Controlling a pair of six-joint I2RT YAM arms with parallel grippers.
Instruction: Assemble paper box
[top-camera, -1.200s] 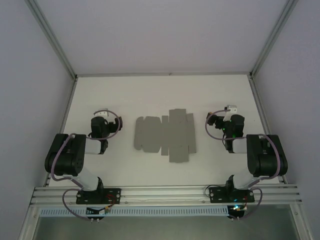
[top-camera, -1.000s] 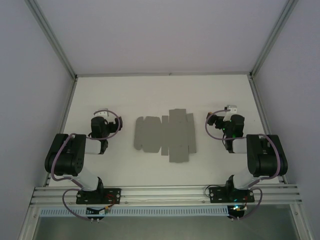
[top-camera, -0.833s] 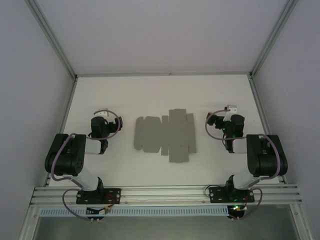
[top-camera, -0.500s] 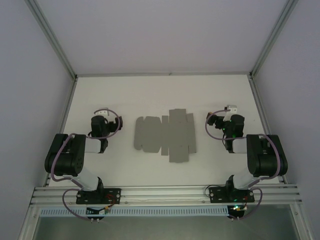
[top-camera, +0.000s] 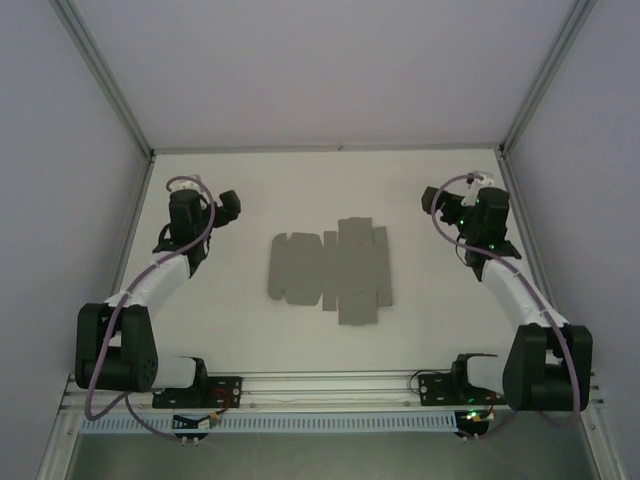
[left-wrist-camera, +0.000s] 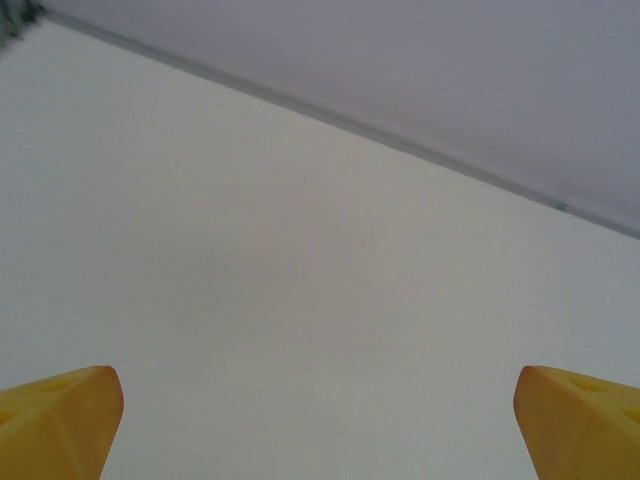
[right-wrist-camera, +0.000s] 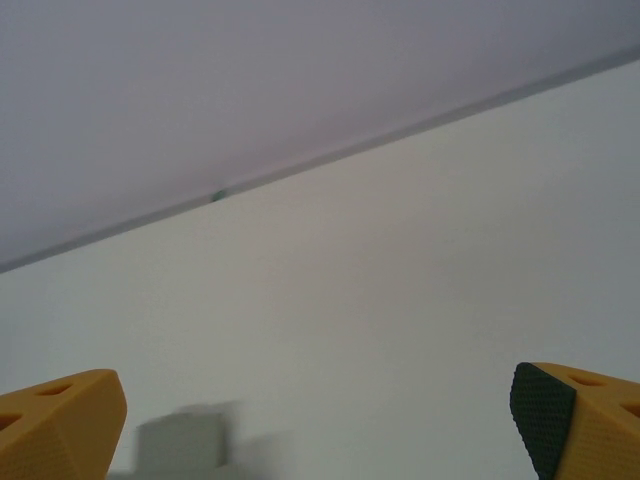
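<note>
The left hand (top-camera: 228, 205) hangs wide open and empty above the far left of the worktop (top-camera: 300, 180). The right hand (top-camera: 433, 198) mirrors it on the far right, equally spread and gripping nothing. The paper box (top-camera: 330, 270), a flat cross-shaped sheet, lies between them, inward from each hand and nearer the arm bases, well apart from both. Its long axis runs left to right. Neither hand looks clearly nearer.

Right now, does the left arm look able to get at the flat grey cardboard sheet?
Probably yes. The cardboard sheet lies flat on the table with nothing else near it, and the open left fingers hang apart from it to its left, bare table between them.
</note>
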